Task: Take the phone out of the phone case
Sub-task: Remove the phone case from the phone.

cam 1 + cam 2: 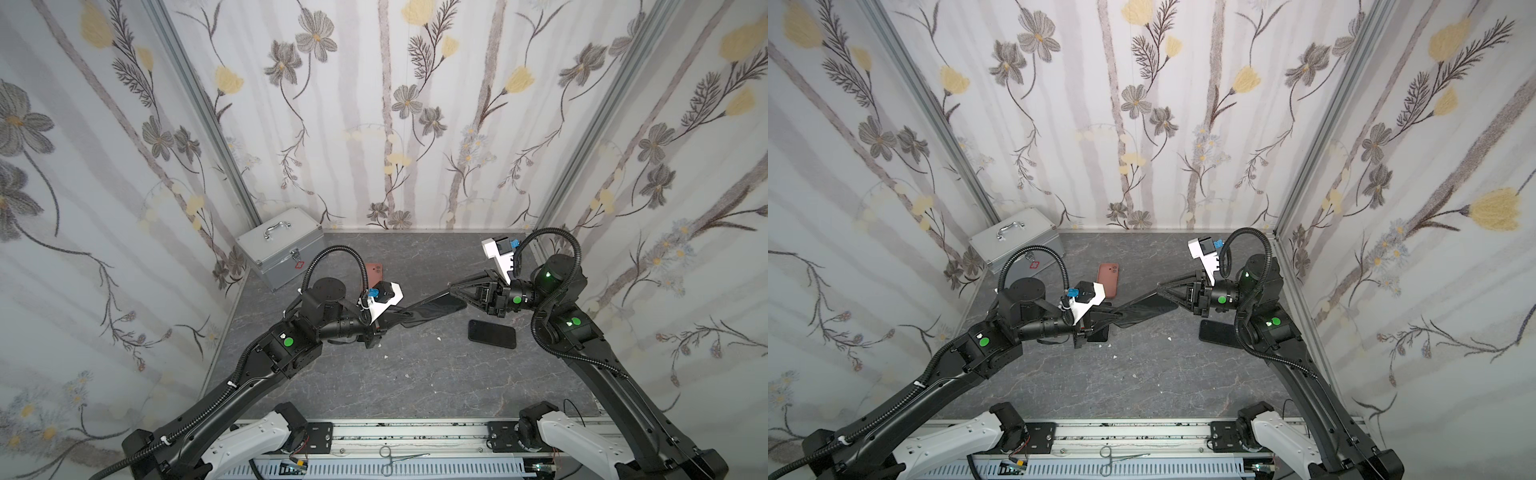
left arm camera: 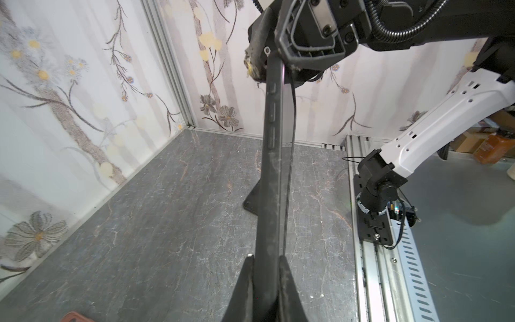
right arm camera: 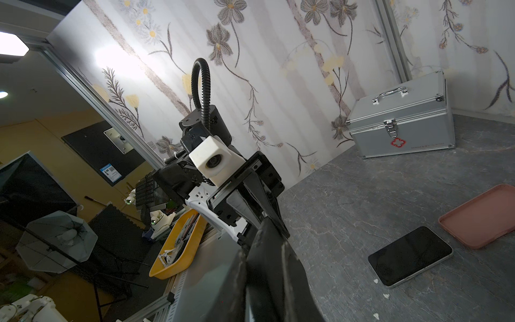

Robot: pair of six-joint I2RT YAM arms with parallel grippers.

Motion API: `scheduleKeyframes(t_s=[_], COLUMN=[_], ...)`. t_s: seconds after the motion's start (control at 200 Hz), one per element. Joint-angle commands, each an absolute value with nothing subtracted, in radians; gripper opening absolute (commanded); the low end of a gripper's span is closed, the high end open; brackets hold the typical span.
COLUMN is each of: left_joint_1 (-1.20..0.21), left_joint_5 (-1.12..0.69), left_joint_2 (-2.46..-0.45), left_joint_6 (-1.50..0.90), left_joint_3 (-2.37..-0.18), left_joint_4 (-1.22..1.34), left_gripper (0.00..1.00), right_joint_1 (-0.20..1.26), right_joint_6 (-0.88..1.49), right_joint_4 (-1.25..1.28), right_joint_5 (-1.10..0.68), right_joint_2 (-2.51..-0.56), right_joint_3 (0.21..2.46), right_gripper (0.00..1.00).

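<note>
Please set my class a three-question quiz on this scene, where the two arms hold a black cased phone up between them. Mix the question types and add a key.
1. True or false: the pink phone case on the table has a phone in it.
2. Which has its jaws around the black cased phone: A) left gripper only, B) right gripper only, C) both?
3. Fill in: the aluminium case stands on the ____ arm's side.
Key: 1 false; 2 C; 3 left.

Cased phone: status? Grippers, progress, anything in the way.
Left gripper shut on cased phone, held off the table. Right gripper clamped on its far end. Phone not out yet. Spare black phone lies nearby, untouched.
</note>
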State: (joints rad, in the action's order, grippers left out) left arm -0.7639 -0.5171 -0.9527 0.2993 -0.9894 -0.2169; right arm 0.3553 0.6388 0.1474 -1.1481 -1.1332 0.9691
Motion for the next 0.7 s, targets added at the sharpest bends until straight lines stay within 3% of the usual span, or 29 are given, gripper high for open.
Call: scheduleKeyframes(t_s=[0.0, 0.694], left_joint_1=[-0.759, -0.759], left_joint_5=[-0.291, -0.147], left_joint_2=[-0.964, -0.979], left_joint_6=[0.395, 0.548], left_joint_3=[-1.034, -1.105], left_joint_4=[0.006, -0.03], left_gripper=[0.0, 0.0], right_joint_1=[0.371, 0.409], right_joint_6=[0.776, 0.9], right_joint_4=[0.122, 0.214], right_joint_5=[-1.201, -1.195], right_joint_2=[-1.144, -1.157], right_joint_3=[0.956, 0.902], right_gripper=[0.13, 0.18])
